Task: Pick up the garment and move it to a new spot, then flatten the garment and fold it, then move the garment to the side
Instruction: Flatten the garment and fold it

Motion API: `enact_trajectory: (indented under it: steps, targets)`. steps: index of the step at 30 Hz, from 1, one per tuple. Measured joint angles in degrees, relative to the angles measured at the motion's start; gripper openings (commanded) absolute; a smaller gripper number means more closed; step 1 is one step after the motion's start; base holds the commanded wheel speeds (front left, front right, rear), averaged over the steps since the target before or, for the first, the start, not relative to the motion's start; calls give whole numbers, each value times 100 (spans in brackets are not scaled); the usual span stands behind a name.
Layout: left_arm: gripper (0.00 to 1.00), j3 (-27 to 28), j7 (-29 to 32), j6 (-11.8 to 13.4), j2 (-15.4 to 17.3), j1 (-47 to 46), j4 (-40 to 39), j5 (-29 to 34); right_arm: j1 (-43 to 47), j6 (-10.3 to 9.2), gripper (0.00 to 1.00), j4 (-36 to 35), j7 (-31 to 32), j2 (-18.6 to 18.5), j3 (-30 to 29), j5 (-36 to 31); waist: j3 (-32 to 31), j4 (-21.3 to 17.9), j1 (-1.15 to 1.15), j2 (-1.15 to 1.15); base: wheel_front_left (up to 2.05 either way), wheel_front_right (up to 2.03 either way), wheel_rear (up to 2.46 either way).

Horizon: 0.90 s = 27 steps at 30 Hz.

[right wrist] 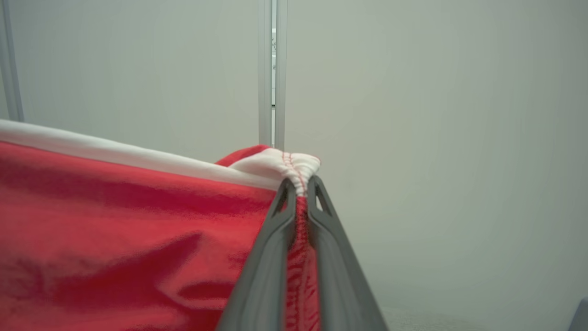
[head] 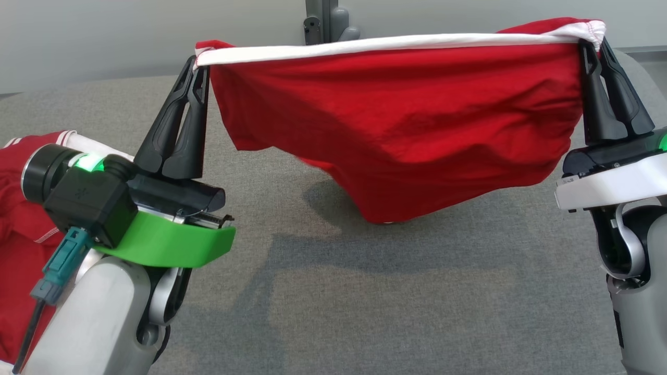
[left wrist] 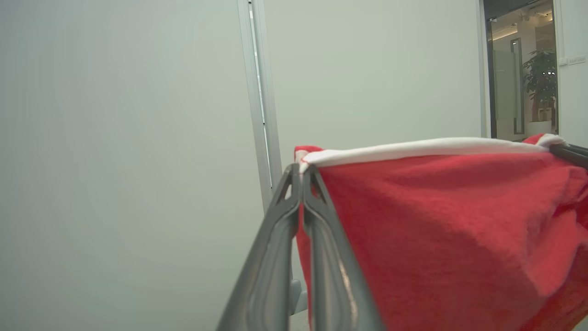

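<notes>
Fingertips of the left gripper [head: 197, 65] are pressed together on one upper corner of a red garment [head: 396, 120], pinching it just where its white band [head: 391, 44] begins. Fingertips of the right gripper [head: 593, 44] are clamped the same way on the opposite upper corner, where the band bunches into small gathers crossed by red stitching. Between the 2 grippers the white band runs taut and almost level, a little higher at the right gripper's end. Below that line the red cloth hangs in a loose, wrinkled sag that is deepest about midway between the grippers. Its lowest fold comes down close to the grey table [head: 365, 291] and casts a dark shadow there; whether it touches the surface cannot be told. Behind the left gripper's fingers, its wrist carries a bright green bracket [head: 172, 245] and a lit green ring. On the outer side of that wrist, a heap of red cloth [head: 21, 224] with white striped trim lies on the table, well apart from the held garment. Beyond both grippers stands a pale wall [right wrist: 436, 115] with a vertical metal post [right wrist: 272, 69]. Farther past the right gripper, the left wrist view shows a doorway [left wrist: 521, 69] with a potted plant inside.
</notes>
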Motion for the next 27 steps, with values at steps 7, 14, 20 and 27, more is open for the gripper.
enact_trajectory:
  steps: [7,14,20,27]
  targets:
    - [0,-8,68,45,0,-8,-75,-14,30,0,0,55,113,62,14,97,0,-2,0,0,0,0,0]
    - [0,33,-30,-112,-103,-507,209,-109,-376,0,0,441,131,69,80,380,204,4,0,0,0,0,0]
    - [0,-27,-133,-448,-291,-1203,891,-235,-951,1,0,1068,-5,-70,187,452,462,29,0,0,0,0,0]
    - [0,16,-465,-935,-654,-2533,2439,-416,-2177,-2,0,2096,-267,-140,498,686,897,94,0,0,0,0,0]
